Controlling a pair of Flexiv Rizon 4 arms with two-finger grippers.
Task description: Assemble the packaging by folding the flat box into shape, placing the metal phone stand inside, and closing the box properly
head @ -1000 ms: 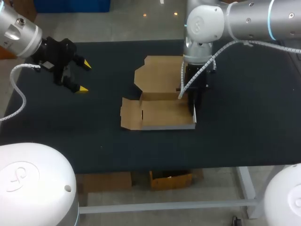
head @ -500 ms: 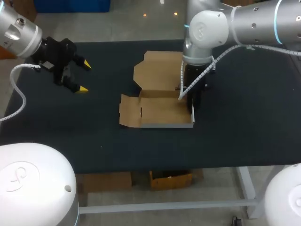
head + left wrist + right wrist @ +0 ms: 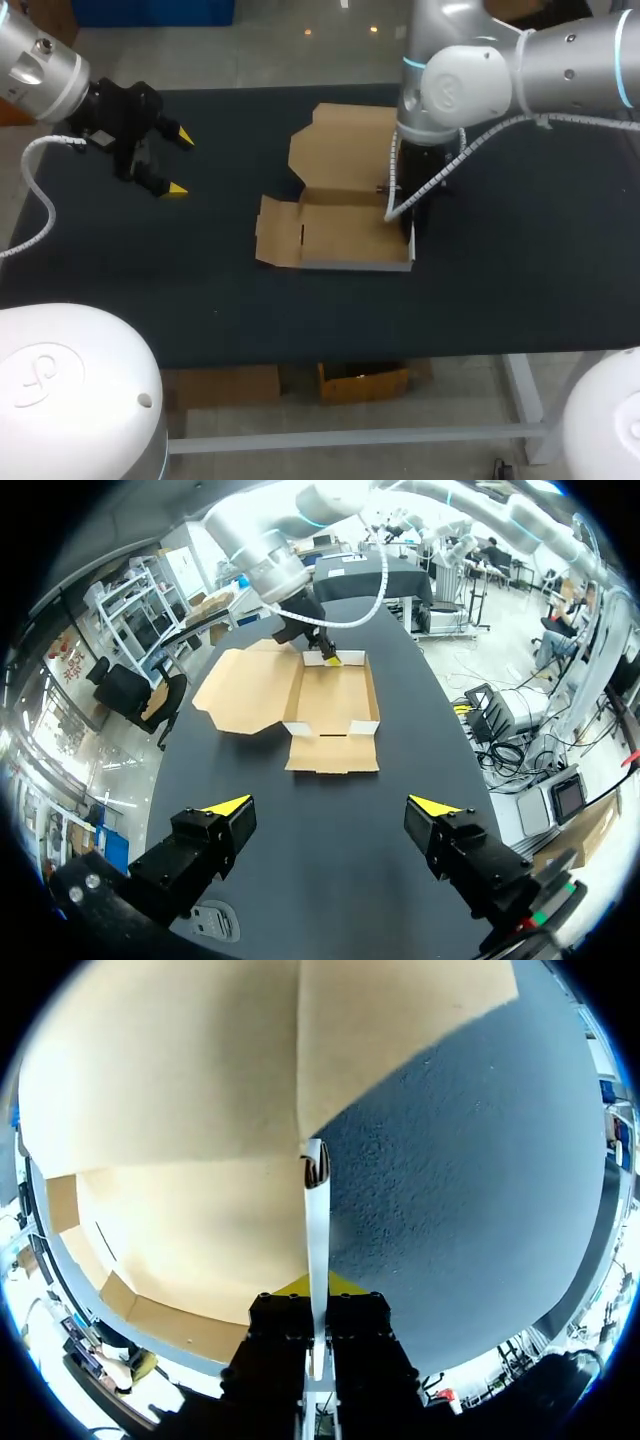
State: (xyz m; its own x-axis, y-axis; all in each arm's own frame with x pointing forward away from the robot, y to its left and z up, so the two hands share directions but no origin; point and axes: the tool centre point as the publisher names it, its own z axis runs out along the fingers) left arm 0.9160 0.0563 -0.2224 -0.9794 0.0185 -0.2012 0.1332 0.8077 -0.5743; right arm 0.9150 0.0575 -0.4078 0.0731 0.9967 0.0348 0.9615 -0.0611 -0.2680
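The brown cardboard box [image 3: 340,230] lies open in the middle of the black table [image 3: 520,260], its lid [image 3: 345,150] flat behind it and a side flap spread out on its left. My right gripper [image 3: 409,226] comes down at the box's right side and is shut on the white right side wall [image 3: 317,1210], which stands upright between its fingers. The left gripper [image 3: 180,162] hangs open and empty over the table's far left, well away from the box [image 3: 330,695]. The metal phone stand shows partly at the lower left of the left wrist view.
The right arm's cable loops over the box's right rear corner [image 3: 400,190]. Bare black table lies between the left gripper [image 3: 332,805] and the box, and also in front of the box.
My right arm has swung a little to the right and the box, held by its wall, has shifted slightly with it. The left arm has stayed still.
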